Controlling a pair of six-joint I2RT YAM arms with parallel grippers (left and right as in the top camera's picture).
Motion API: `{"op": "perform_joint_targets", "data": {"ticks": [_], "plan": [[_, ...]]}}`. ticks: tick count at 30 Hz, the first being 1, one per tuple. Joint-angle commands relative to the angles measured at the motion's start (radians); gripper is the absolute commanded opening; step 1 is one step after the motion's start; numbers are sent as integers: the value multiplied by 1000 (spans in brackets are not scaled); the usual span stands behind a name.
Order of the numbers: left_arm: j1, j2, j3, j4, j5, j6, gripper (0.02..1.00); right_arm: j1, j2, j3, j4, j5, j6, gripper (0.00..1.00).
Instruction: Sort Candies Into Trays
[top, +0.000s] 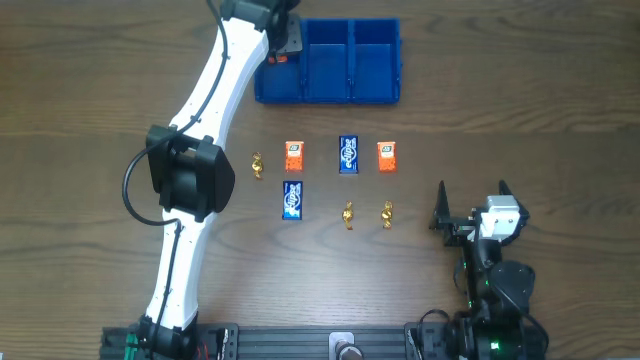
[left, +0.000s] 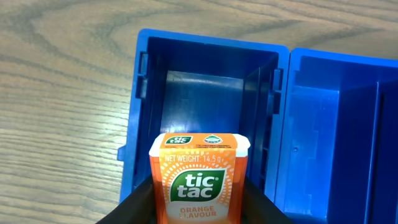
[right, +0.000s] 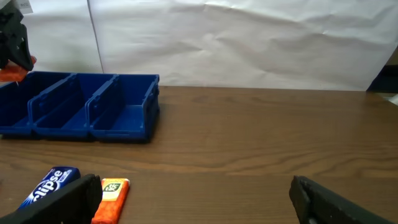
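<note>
My left gripper (top: 283, 45) is shut on an orange candy box (left: 199, 180), held above the left compartment (left: 204, 94) of the blue three-part tray (top: 326, 98). In the right wrist view that box (right: 11, 73) hangs over the tray's left end (right: 18, 121). On the table lie two more orange boxes (top: 294, 156) (top: 387, 156), two blue boxes (top: 348, 154) (top: 292, 200) and three gold-wrapped candies (top: 257, 165) (top: 348, 215) (top: 387, 213). My right gripper (top: 470, 205) stands open, raised at the table's right, apart from the candies.
The tray's middle (top: 330, 62) and right (top: 375, 62) compartments look empty. Bare wood table (top: 520, 110) spreads to the right of the tray. A white sheet (right: 249, 43) hangs behind the table's far edge.
</note>
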Motion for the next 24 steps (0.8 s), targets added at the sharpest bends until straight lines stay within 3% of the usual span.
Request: {"op": "perform_joint_targets", "data": {"ticks": [1, 2, 4, 6, 9, 15, 24], "plan": [[-4, -2, 28, -1, -8, 23, 689, -7, -7, -1, -8, -5, -11, 998], [-5, -6, 28, 0, -9, 23, 785, -7, -7, -1, -8, -5, -11, 998], [-16, -48, -14, 26, -11, 23, 884, -7, -7, -1, -8, -5, -11, 998], [-31, -146, -145, 101, -10, 19, 910, -7, -7, -1, -8, -5, -11, 998], [-89, -470, -596, 257, -8, -43, 919, -7, -7, -1, -8, -5, -11, 998], [-209, -702, -1070, 366, -8, -137, 919, -7, -7, -1, -8, -5, -11, 998], [-253, -591, -1231, 472, 19, -196, 879, -7, -7, -1, -8, -5, -11, 998]]}}
